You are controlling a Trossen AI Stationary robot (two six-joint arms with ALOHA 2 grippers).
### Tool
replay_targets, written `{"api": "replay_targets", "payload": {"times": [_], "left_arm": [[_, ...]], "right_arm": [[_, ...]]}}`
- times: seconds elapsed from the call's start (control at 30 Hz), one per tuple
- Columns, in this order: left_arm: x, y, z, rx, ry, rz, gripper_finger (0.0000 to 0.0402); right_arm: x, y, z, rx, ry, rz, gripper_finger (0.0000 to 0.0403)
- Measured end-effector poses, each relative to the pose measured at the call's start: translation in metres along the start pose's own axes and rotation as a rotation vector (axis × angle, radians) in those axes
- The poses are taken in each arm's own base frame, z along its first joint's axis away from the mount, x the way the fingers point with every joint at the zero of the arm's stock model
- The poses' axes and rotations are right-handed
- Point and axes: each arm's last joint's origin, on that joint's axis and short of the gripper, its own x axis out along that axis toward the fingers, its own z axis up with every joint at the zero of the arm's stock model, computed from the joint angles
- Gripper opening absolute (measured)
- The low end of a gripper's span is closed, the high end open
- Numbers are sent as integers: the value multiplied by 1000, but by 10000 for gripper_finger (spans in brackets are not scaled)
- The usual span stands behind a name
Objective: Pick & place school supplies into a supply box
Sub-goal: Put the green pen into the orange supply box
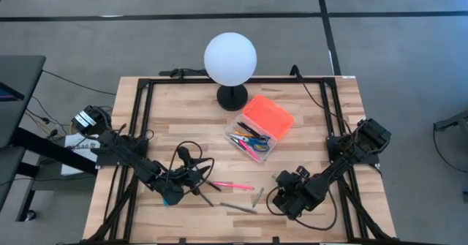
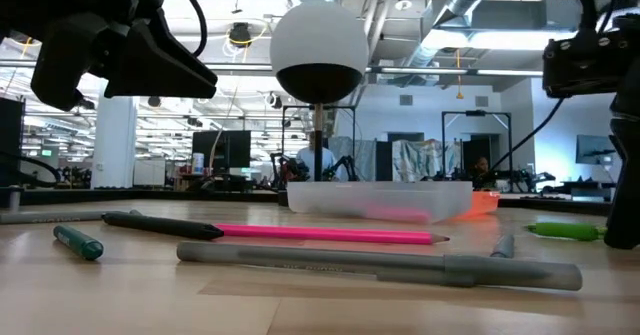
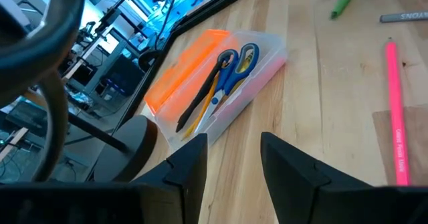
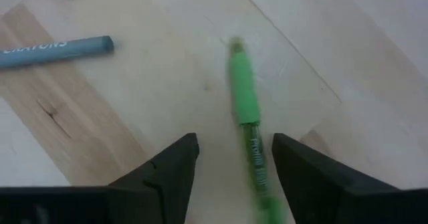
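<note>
From above, the wooden tabletop (image 1: 307, 128) carries a clear pencil box (image 1: 257, 132) with its orange lid (image 1: 268, 116) swung open, right of centre, just beside the black foot of a white globe lamp (image 1: 230, 56). Scissors and pens lie inside the box. Nearer the front edge, a pink pencil (image 1: 232, 184) and two grey pens (image 1: 238, 208) lie loose. The left claw (image 1: 172, 195) is raised at the front left beside them; the right claw (image 1: 287, 194) sits at the front right.

At tabletop level, the pink pencil (image 2: 330, 234) lies across the middle, a grey pen (image 2: 380, 264) nearer, a dark green pen (image 2: 78, 242) at the left, a light green pen (image 2: 565, 231) at the right, and the box (image 2: 380, 197) behind.

The left wrist camera shows the left claw (image 3: 233, 160) released and holding nothing, facing the box (image 3: 221, 83), where blue-handled scissors (image 3: 231, 67) rest.

The right wrist camera shows the right claw (image 4: 234, 157) spread apart, with the light green pen (image 4: 246, 100) lying on the wood between its fingers, not gripped.
</note>
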Motion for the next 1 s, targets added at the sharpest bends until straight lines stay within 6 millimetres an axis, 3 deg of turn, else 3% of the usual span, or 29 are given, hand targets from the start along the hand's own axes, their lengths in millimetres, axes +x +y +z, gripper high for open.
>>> {"api": "replay_targets", "payload": {"times": [0.13,0.27,0.53,1.0], "left_arm": [[0,0,0,1,0,-1,135],[0,0,0,1,1,-13,135],[0,-1,0,2,1,-17,135],[0,-1,-1,12,5,-16,135]], "right_arm": [[0,0,0,-7,31,-1,190],[-1,-2,-1,-43,69,1,153],[-2,-4,-2,-242,182,14,94],[5,-10,17,-357,294,40,31]]}}
